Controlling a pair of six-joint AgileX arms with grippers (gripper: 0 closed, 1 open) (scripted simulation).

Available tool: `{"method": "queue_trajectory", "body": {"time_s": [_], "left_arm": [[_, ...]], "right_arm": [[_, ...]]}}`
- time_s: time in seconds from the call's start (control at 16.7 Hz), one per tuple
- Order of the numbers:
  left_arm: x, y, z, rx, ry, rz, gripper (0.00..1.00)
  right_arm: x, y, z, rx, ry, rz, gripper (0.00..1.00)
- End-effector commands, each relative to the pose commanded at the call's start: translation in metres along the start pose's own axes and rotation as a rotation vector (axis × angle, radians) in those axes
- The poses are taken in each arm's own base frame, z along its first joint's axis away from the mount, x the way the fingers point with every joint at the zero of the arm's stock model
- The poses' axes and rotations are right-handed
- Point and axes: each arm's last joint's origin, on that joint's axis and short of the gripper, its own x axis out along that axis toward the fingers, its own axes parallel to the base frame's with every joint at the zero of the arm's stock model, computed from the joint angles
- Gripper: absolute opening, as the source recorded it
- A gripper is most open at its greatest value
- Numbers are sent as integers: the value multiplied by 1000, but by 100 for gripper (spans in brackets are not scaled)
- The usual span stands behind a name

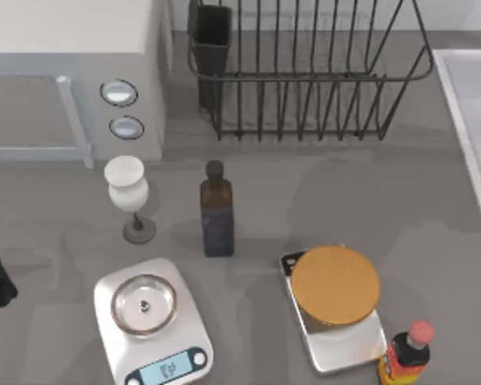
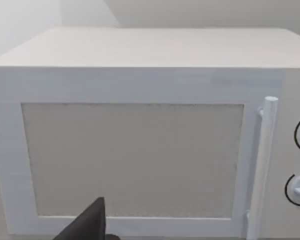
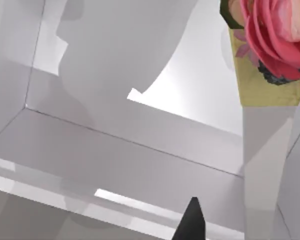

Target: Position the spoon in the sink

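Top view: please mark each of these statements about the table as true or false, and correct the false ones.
1. The dark bottle stands between the white glass and the scale carrying the orange lid. True.
2. The dish rack lies on the sink. False: it stands on the counter, left of the sink, whose rim shows at the right edge.
3. The microwave door is shut. True.
4. A spoon lies on the left scale. False: it carries only its round metal pan.
5. The red-capped bottle stands beside the microwave. False: it stands at the front right, by the lidded scale.
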Motion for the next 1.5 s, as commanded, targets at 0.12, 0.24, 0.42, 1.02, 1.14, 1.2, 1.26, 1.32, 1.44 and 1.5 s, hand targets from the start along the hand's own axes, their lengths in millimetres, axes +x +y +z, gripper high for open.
{"method": "queue_trajectory", "body": {"time_s": [0.12, 0.24, 0.42, 1.02, 1.14, 1.2, 1.26, 1.32, 1.44, 1.5], "left_arm": [[0, 0, 0, 0, 0, 0, 100], [0, 0, 0, 0, 0, 0, 100], [0, 0, 0, 0, 0, 0, 100], [0, 0, 0, 0, 0, 0, 100], [0, 0, 0, 0, 0, 0, 100], [0, 0, 0, 0, 0, 0, 100], [0, 0, 0, 0, 0, 0, 100], [0, 0, 0, 0, 0, 0, 100], [0, 0, 0, 0, 0, 0, 100], [0, 0, 0, 0, 0, 0, 100]], "right_arm": [[6, 2, 31, 1, -11, -10, 0], [15, 7, 55, 3, -25, -21, 0], [28, 20, 81, 6, -47, -37, 0], [37, 30, 96, 15, -67, -50, 0], [39, 29, 97, 14, -72, -53, 0], [42, 29, 98, 13, -72, -53, 0], [45, 29, 99, 11, -72, -53, 0], [49, 29, 100, 9, -71, -53, 0], [60, 29, 101, 9, -63, -48, 0], [67, 29, 100, 9, -56, -45, 0]]}}
